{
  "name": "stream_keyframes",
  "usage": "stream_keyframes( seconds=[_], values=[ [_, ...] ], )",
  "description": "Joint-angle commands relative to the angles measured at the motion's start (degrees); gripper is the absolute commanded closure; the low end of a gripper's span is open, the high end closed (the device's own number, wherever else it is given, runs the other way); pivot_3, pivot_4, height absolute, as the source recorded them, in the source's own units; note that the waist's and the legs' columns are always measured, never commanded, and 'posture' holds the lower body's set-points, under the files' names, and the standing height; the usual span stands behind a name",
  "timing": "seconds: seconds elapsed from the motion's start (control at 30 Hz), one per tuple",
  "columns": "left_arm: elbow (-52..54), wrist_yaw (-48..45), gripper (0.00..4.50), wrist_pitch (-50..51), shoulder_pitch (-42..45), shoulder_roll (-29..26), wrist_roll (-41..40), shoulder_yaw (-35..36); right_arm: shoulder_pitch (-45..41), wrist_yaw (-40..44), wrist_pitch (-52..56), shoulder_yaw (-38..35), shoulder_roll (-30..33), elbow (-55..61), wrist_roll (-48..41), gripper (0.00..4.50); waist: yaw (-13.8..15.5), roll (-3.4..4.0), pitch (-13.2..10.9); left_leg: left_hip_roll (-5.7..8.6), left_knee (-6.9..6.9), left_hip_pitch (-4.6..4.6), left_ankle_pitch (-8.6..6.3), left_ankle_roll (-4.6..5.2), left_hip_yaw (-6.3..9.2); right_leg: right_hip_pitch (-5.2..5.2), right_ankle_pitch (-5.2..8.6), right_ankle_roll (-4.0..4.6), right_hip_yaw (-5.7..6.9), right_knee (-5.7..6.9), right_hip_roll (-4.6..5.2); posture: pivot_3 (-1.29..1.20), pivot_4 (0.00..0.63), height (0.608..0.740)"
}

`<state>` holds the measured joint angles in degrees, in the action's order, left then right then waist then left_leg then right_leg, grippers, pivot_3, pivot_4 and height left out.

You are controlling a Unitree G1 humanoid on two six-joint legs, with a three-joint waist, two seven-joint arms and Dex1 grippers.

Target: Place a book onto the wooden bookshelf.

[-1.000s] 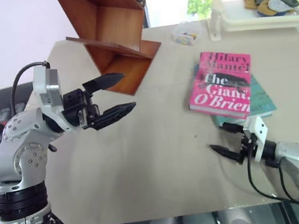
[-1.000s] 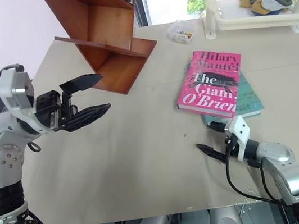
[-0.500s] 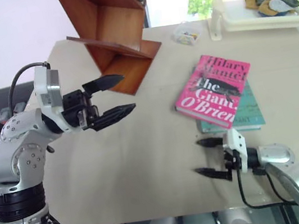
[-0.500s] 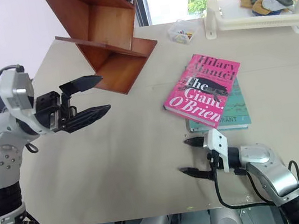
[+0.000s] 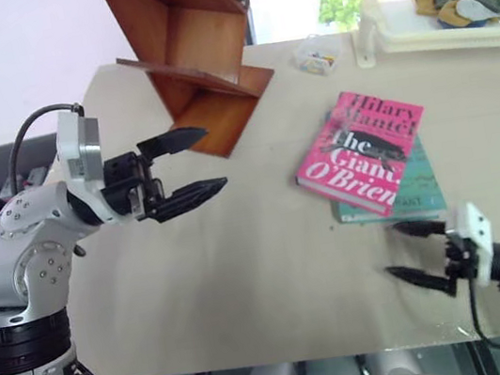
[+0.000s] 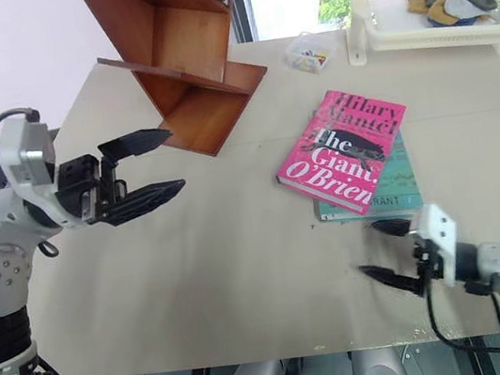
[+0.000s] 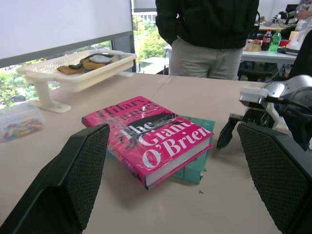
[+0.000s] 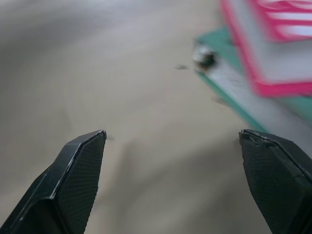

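Left eye view looks down on a tan table (image 5: 273, 269). Close to the near edge, toward the right corner, the right gripper (image 5: 415, 253) hangs low over the table. Its two black fingers are spread wide and hold nothing. It points toward the table's left side and sits just in front of the books without touching them.

Past it, on the right half of the table, lies the book (image 5: 362, 151). It is bright pink, lies flat with its cover up and is turned a bit crooked. It rests on top of a teal book (image 5: 418, 194), which sticks out on the near side.

Over the left edge of the table the left gripper (image 5: 188, 167) is held up in the air, pointing across toward the right. Its fingers are wide apart too, and nothing is between them.

At the far left corner stands the bookshelf (image 5: 195, 53), made of slanted brown boards. The book is well apart from it.

Along the far edge sits a small clear box (image 5: 316, 54). Next to it, at the far right corner, is a white tray (image 5: 434, 30) with things in it.

Left wrist view shows a person (image 7: 207, 34) standing beyond the table.
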<state>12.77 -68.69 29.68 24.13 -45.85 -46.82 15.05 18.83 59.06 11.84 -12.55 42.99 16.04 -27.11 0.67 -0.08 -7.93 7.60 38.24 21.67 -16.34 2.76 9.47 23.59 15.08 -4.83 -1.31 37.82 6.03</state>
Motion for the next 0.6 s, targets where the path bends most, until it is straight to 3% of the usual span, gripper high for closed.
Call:
stream_keyframes(
  seconds=[0.03, 0.23, 0.6],
  values=[
    [0.0, -0.5, 0.00, -0.7, 0.8, -0.5, 0.0, 0.5, 0.8, -3.9, -2.2, -10.5, 1.6, -5.0, 1.8, 0.06, 0.2, -0.08, 0.0, 0.00, 0.01, 0.00, 0.00, 0.00, -0.01, -0.01, 0.00, 0.00, 0.00, -0.01, 0.00, 0.00, 0.150, 0.740],
    [-0.7, -1.0, 0.00, -1.4, 1.2, -0.1, 0.6, 0.2, -5.0, -12.4, -3.6, -17.9, 2.1, -11.2, 5.5, 0.06, -0.1, -0.07, 0.0, -0.11, 0.00, -0.07, 0.00, -0.01, -0.18, 0.00, -0.04, 0.06, -0.14, 0.05, 0.04, 0.00, 0.150, 0.740],
    [-1.1, -1.1, 0.00, -2.4, 1.2, 0.2, 1.1, -0.1, -33.1, -36.9, 8.3, -12.5, -10.9, -10.4, 4.4, 0.06, -0.8, -0.06, -0.1, -0.16, 0.01, -0.04, -0.01, -0.02, -0.30, 0.06, -0.07, 0.09, -0.20, 0.03, 0.04, 0.00, 0.150, 0.740]
  ],
)
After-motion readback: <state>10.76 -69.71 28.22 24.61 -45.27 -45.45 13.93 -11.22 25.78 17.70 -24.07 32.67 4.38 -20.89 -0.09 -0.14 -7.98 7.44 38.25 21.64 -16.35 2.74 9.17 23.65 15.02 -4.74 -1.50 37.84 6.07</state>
